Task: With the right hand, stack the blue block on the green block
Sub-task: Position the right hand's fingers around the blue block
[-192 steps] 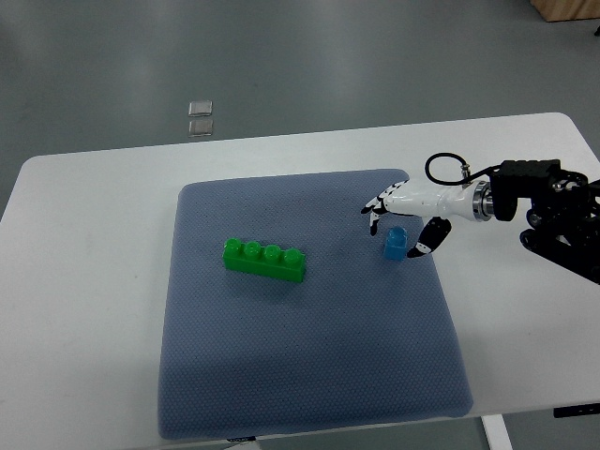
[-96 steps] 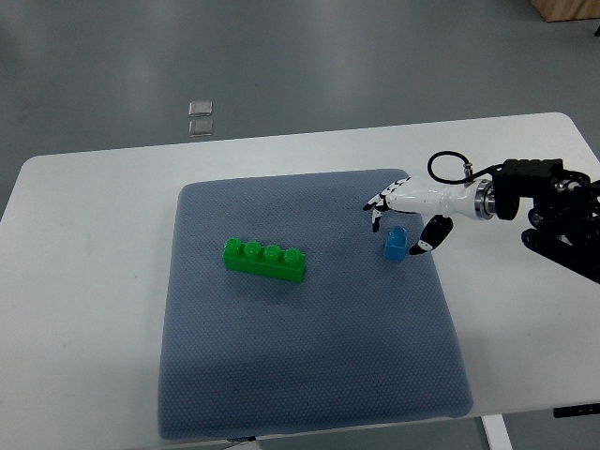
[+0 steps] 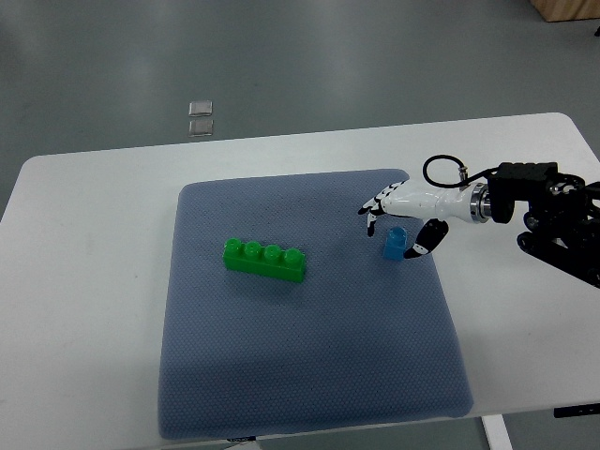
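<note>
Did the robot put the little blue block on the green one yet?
Not yet. The right hand is at the blue block, fingers open around it, with the block sitting on the blue mat. Nothing is lifted. Left to do: grip it, carry it over to the green block and set it on top.

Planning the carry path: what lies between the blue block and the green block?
Top view: only bare blue mat lies between the blue block and the green block.

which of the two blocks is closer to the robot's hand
The blue block, a small single piece right at the right hand. The green block is long, four-studded, and lies well to its left.
</note>
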You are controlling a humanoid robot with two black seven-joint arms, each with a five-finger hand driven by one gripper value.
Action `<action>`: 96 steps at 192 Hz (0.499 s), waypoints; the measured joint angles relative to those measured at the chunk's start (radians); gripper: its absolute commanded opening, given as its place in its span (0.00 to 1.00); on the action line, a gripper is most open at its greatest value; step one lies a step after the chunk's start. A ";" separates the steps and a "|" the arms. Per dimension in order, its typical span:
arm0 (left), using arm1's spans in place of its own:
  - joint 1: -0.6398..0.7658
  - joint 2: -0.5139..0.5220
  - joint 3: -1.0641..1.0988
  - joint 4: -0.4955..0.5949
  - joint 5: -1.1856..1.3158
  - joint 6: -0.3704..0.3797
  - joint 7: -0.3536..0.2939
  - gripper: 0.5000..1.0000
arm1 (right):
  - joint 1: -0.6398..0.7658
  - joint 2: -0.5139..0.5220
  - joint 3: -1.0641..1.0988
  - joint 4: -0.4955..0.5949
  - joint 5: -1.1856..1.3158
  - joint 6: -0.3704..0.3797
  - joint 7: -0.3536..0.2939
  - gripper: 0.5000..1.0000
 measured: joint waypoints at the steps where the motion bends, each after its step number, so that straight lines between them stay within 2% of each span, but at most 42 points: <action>1: 0.000 0.000 0.000 0.000 0.000 0.000 0.000 1.00 | 0.000 0.000 -0.001 0.000 0.000 0.000 0.000 0.74; 71: 0.000 0.000 0.000 0.000 0.000 0.000 0.000 1.00 | -0.004 -0.004 -0.011 -0.005 -0.001 -0.027 0.001 0.71; 96: 0.000 0.000 0.000 0.000 0.000 0.000 0.000 1.00 | 0.001 -0.006 -0.025 -0.005 -0.005 -0.066 0.023 0.71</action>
